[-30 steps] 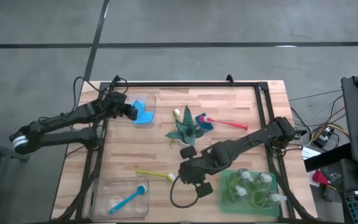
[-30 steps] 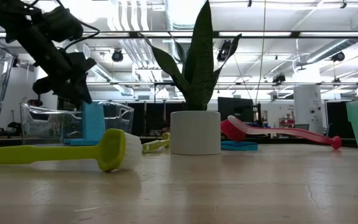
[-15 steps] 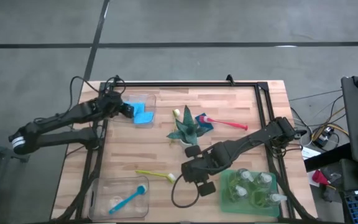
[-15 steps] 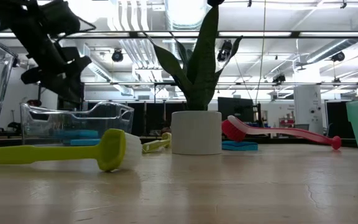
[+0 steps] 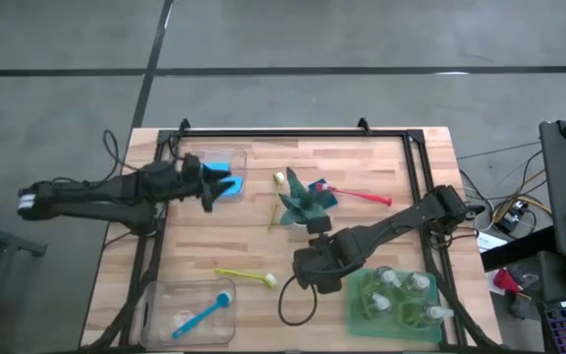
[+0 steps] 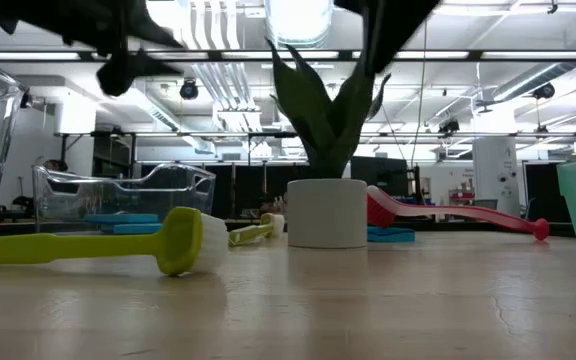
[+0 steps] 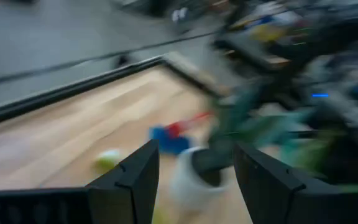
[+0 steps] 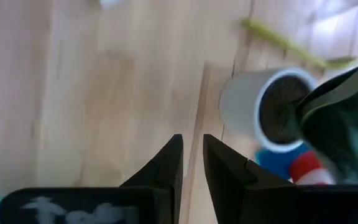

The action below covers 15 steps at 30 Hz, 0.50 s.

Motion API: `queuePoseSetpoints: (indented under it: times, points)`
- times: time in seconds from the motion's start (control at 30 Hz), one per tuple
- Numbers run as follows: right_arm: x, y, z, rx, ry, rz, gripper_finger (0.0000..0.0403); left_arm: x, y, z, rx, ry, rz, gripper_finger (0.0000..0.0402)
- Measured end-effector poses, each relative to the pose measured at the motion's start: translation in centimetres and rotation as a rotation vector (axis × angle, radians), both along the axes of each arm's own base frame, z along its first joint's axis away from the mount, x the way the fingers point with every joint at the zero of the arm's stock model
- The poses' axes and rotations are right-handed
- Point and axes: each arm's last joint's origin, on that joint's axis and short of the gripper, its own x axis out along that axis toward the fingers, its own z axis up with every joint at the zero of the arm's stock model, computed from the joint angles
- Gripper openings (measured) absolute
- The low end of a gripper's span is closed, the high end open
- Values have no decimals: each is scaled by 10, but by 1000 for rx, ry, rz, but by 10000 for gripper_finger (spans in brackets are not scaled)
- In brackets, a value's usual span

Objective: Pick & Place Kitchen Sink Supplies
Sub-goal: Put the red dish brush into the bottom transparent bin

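Although the nearly closed, empty right end effector (image 5: 319, 234) hangs mid-bench beside the potted plant (image 5: 303, 202), the red-pink brush (image 5: 354, 194) lies beyond it, handle toward the bench's right edge; the left end effector (image 5: 207, 187), open and empty, sits farther off.

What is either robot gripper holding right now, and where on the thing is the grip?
Nothing is held. The left gripper is open and empty near the clear bin; the right gripper is nearly shut on nothing, above the bare wooden table.
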Motion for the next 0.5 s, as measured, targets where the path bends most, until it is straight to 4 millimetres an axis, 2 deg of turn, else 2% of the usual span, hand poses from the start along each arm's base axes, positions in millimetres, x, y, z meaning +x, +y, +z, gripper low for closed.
queuePoseSetpoints:
  times: [0.23,0.5]
  points:
    - [-3,1,-15,2,41,-6,69,3,-28,19,87,-180,-158,195]
    - [-5,26,-14,226,52,93,87,8,-34,16,108,-154,-174,195]
